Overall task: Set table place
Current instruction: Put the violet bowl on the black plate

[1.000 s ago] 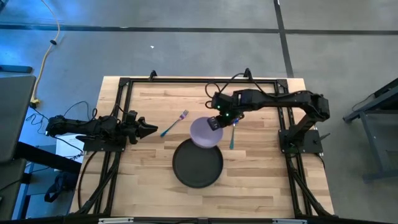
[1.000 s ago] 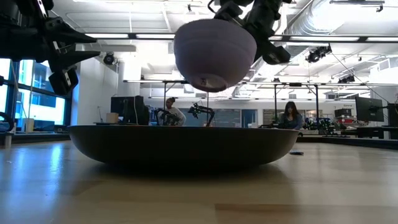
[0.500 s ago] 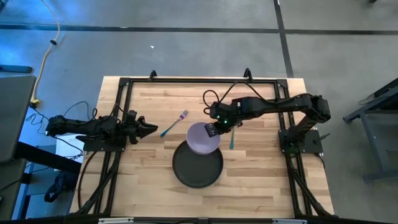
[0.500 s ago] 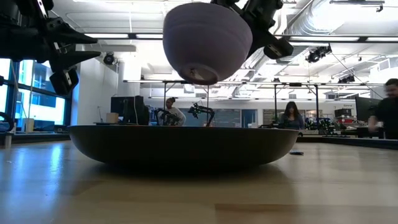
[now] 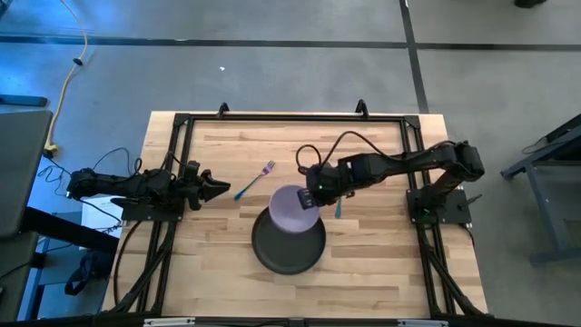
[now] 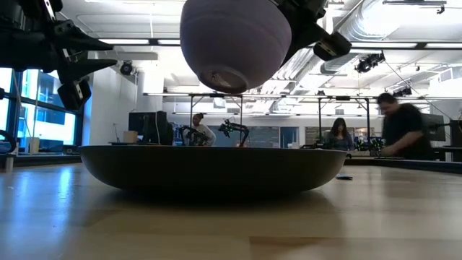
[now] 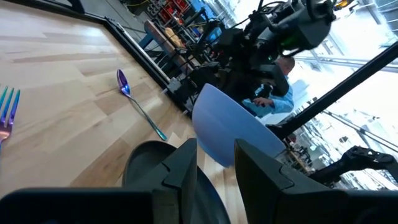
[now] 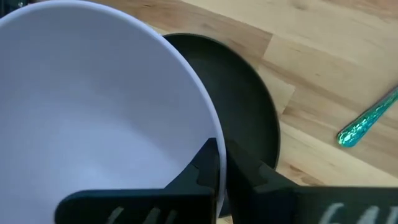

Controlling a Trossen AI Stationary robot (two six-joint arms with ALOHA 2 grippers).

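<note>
The lavender bowl (image 5: 296, 209) (image 6: 234, 40) hangs in the air over the far rim of the round black plate (image 5: 289, 243) (image 6: 213, 170), which lies flat on the table (image 5: 209, 254). My right gripper (image 5: 311, 197) is shut on the bowl. The purple-and-teal fork (image 5: 257, 179) lies left of the bowl. The spoon (image 5: 338, 209) lies to its right, partly under my right arm. My left gripper (image 5: 221, 189) waits at the table's left side, open by a narrow gap and pointing at the fork. My right gripper pinches the bowl's rim (image 8: 214, 134) on the side toward the table's right. One finger (image 8: 202, 168) is inside the bowl and the other (image 8: 252, 180) is outside. The bowl is lifted clear above the plate, mouth up and slightly tilted.
The black rail frame (image 5: 182, 118) edges the table. Bare wood lies to the left and right of the plate. Beyond the table, people (image 6: 397, 126) sit and move among desks in the room.
My right gripper has carried the bowl toward the table's near edge and a little to the left, from beside the plate's far rim to over it. The bowl has stayed in the same hold and shows larger in the low view. A person has walked into the background.
</note>
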